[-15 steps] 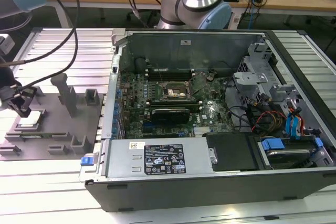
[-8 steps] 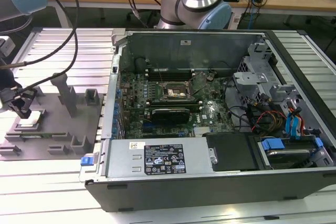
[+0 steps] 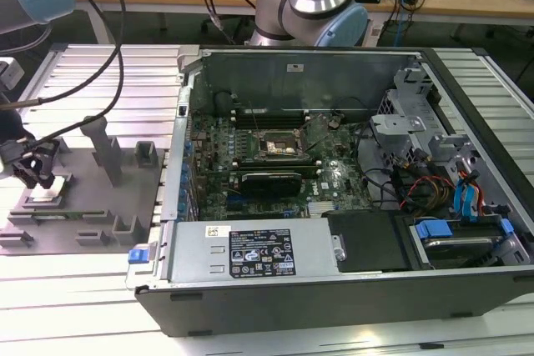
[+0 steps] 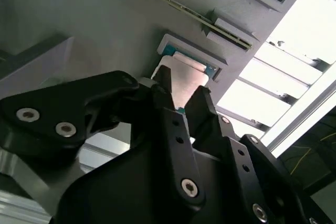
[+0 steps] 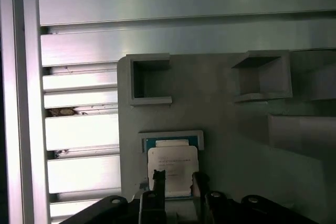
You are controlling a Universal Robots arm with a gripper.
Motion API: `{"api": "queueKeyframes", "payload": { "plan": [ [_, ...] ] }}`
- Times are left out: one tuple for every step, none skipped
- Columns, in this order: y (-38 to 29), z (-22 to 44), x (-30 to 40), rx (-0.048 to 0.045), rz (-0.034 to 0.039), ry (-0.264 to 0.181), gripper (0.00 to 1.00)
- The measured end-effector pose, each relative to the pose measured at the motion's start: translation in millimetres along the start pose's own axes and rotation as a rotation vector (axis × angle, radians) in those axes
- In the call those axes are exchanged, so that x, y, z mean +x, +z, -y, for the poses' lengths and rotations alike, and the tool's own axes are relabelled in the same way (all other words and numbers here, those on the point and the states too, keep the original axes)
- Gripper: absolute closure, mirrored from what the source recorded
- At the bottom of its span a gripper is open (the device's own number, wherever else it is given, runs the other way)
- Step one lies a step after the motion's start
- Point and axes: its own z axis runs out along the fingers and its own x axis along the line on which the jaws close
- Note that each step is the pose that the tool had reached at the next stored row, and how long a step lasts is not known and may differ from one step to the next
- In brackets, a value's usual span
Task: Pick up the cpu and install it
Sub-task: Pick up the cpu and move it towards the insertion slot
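At the exterior view's left, the claw (image 3: 35,171) hangs low over a grey holder plate (image 3: 100,231) on the slatted worktop (image 3: 83,289). The cpu (image 3: 47,196) lies flat in a shallow recess there, apparently nested so it cannot slide. Both wrist views show the claw's fingers (image 5: 158,178) parted above the chip's two sides, clamping nothing that I can see. Further right the open computer case (image 3: 334,289) lies on its side, and its socket (image 3: 278,146) faces up, bare.
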Motion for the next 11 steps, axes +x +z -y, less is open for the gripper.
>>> {"api": "queueKeyframes", "payload": {
  "plan": [
    [0.0,0.0,0.0,0.0000,0.0000,0.000,0.58],
    [0.0,0.0,0.0,0.0000,0.0000,0.000,0.58],
    [0.0,0.0,0.1,0.0001,0.0000,0.000,0.46],
    [0.0,0.0,0.1,0.0000,0.0000,0.000,0.46],
    [0.0,0.0,0.1,0.0000,0.0000,0.000,0.40],
    [0.1,0.0,0.2,-0.0001,0.0001,0.000,0.40],
    [0.6,0.1,0.2,-0.0001,0.0002,0.000,0.40],
    [2.7,0.2,0.3,0.0001,-0.0003,0.000,0.40],
    [5.3,0.2,0.4,0.0001,-0.0013,0.000,0.40],
    [7.2,0.3,0.5,0.0001,-0.0021,0.000,0.40],
    [9.9,0.4,0.6,0.0003,-0.0036,0.000,0.40]
  ]
}}
